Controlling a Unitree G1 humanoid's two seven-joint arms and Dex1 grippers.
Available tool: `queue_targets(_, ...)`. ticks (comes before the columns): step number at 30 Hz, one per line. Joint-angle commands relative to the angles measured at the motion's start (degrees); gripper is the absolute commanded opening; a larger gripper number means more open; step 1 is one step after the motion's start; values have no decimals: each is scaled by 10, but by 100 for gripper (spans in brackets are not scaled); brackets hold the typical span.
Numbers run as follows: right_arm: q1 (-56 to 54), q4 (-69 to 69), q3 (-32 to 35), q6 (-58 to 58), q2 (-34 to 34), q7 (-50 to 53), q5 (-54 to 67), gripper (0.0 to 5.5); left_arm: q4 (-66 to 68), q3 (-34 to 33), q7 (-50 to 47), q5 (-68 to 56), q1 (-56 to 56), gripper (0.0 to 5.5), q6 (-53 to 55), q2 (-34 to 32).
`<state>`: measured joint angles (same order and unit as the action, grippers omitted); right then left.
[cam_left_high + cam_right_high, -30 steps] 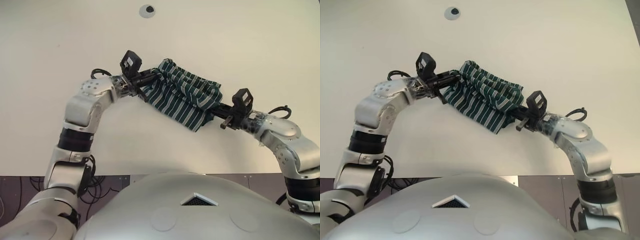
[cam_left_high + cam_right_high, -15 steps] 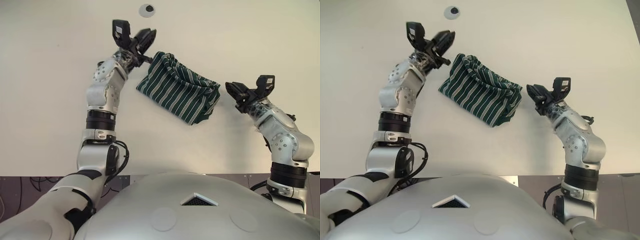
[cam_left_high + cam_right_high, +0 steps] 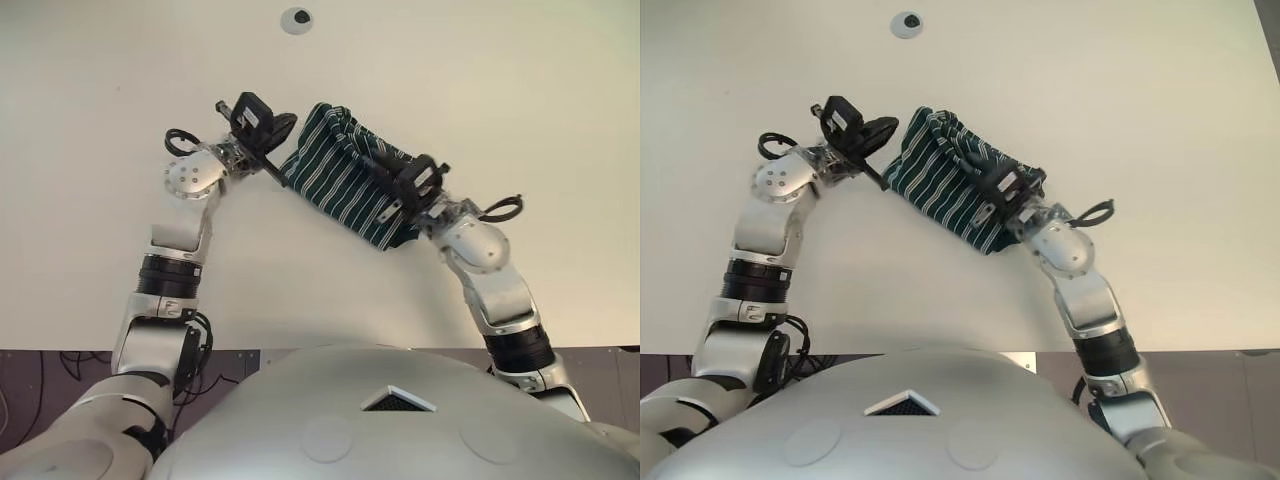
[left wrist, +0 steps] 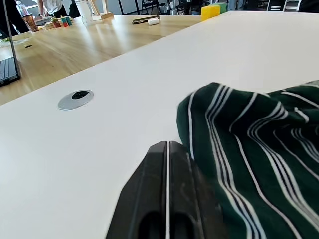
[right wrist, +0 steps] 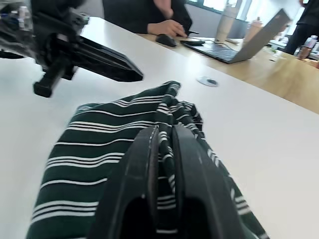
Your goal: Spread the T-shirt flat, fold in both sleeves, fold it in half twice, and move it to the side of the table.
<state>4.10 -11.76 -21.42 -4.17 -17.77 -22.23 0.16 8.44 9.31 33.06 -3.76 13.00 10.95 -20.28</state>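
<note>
Two arms are working over one white table [image 3: 520, 100]. The right arm is rising from the near edge, bending sharply at the elbow and leaning in toward the left. The right gripper [image 5: 164, 130] is lying on top of the single T-shirt [image 3: 345, 180], its two fingers [image 5: 142, 149] drawn almost together with a thin slit between them; I cannot tell whether any cloth is being pinched. The T-shirt, green with white stripes, is sitting bunched and folded around the middle of the table, its long axis running from far left to near right. The left arm is standing tall with the forearm bending right. The left gripper [image 3: 288, 124] is pressed together just beside the shirt's far-left corner. One round grommet [image 3: 295, 20] is lying beyond.
</note>
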Motion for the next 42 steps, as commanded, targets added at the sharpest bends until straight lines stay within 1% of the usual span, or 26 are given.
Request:
queue_targets(1,-72,103,-60,39,70,-28,-19,4,47,9,-24,37,10,0,11,-4)
queue_targets(4,-112,185,-71,66,105,-28,-32,4,78,2,-41,47,21,0,-2,0)
queue_targets(7,-153,265,-17,73,139,-19,9,4,89,-6,-49,46,24,0,-14,4)
queue_targets(10,-174,312,40,72,152,-18,48,4,93,-6,-50,48,23,0,-21,7)
queue_targets(15,-180,329,109,58,136,-18,77,4,91,-8,-48,49,17,0,-25,11)
queue_targets(19,-194,391,132,29,118,4,51,4,87,-12,-47,45,18,0,-27,11)
queue_targets(24,-197,454,134,-10,97,5,28,4,78,-20,-50,39,22,0,-32,17)
queue_targets(26,-198,485,156,-21,83,20,28,4,71,-25,-54,38,21,0,-36,20)
queue_targets(29,-195,518,228,-37,44,57,55,4,49,-37,-62,30,18,0,-43,27)
queue_targets(30,-196,529,263,-40,29,75,71,4,43,-39,-64,28,16,0,-44,29)
queue_targets(33,-202,562,398,-53,-22,159,143,4,22,-43,-74,27,2,0,-41,31)
queue_targets(34,-198,561,437,-57,-35,186,163,4,13,-44,-79,28,-6,0,-41,32)
queue_targets(36,-184,536,474,-68,-45,217,180,4,-4,-49,-88,29,-22,0,-39,31)
queue_targets(41,-131,409,472,-119,-16,229,193,4,-36,-64,-102,24,-54,0,-34,26)
queue_targets(42,-123,382,466,-115,-10,225,192,4,-41,-66,-103,22,-58,0,-36,27)
